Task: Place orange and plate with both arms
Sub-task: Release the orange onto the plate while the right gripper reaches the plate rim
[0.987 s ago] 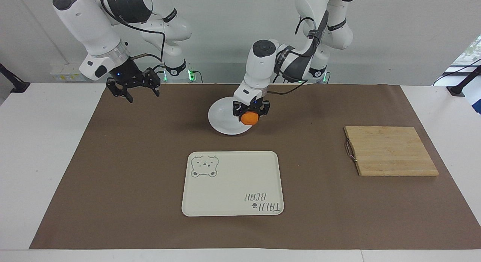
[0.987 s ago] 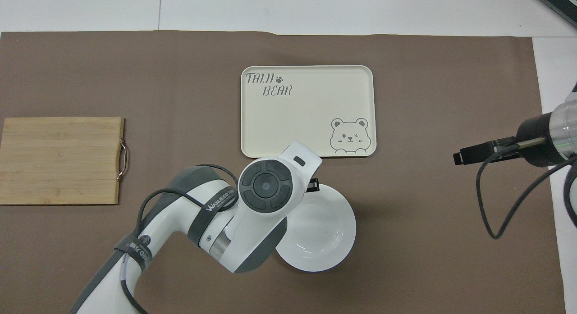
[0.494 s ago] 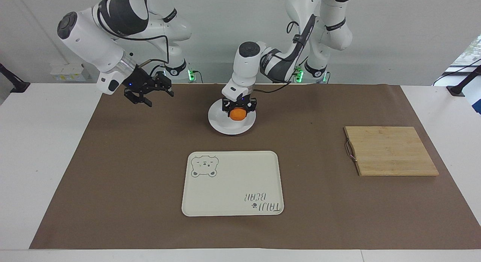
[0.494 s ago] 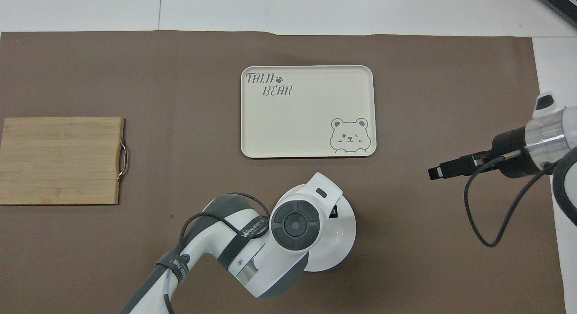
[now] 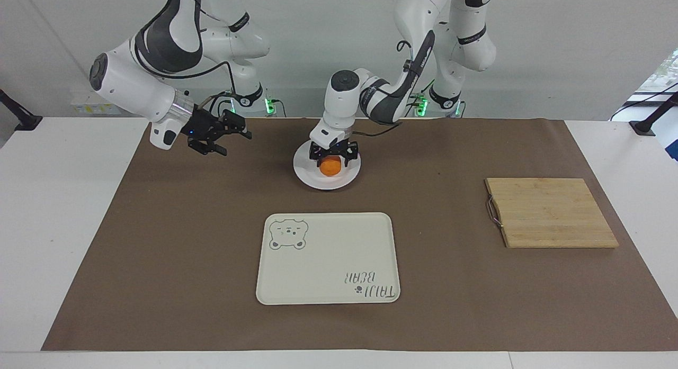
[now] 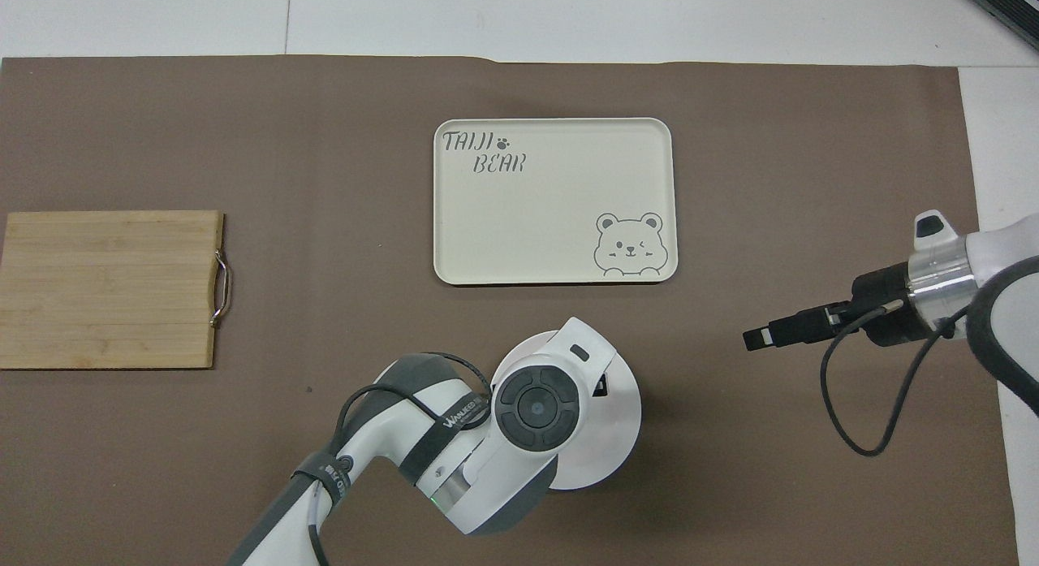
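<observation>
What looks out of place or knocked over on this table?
Nothing stands out. The orange sits in the plate under the left hand; the tray and cutting board lie flat and square.

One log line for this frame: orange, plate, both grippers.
orange: on plate | left gripper: open around orange | right gripper: open, raised over mat | tray: bare

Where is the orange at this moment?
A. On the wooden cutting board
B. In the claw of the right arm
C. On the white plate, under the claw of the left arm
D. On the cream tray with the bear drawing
C: in the facing view the orange lies on the white plate, directly under the left claw.
</observation>
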`<action>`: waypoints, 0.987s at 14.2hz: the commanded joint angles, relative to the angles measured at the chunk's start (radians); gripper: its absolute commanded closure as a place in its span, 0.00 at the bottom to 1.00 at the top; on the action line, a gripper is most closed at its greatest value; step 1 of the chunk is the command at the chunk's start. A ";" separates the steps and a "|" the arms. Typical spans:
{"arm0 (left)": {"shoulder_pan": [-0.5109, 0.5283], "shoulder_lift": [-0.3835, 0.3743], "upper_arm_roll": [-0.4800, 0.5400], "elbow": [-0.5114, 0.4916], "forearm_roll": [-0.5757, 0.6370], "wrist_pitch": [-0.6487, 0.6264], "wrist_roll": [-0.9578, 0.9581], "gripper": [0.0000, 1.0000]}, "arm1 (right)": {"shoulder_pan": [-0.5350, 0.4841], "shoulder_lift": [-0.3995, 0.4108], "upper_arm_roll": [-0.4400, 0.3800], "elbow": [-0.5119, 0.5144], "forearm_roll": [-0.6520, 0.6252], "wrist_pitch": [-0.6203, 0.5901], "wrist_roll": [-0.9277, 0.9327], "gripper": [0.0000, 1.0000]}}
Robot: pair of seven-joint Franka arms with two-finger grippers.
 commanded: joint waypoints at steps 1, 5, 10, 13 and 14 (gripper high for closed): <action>0.081 -0.038 0.002 0.081 -0.011 -0.129 0.026 0.00 | 0.007 -0.033 0.003 -0.086 0.065 0.052 -0.030 0.00; 0.228 -0.045 0.007 0.138 -0.011 -0.169 0.209 0.00 | 0.007 -0.034 0.003 -0.203 0.163 0.107 -0.109 0.00; 0.401 -0.047 0.010 0.195 -0.010 -0.249 0.434 0.00 | 0.056 -0.017 0.003 -0.326 0.246 0.223 -0.154 0.00; 0.510 -0.056 0.010 0.203 -0.007 -0.292 0.587 0.00 | 0.101 0.038 0.003 -0.372 0.356 0.278 -0.221 0.00; 0.542 -0.062 0.012 0.204 -0.008 -0.304 0.652 0.00 | 0.125 0.059 0.003 -0.390 0.390 0.311 -0.247 0.00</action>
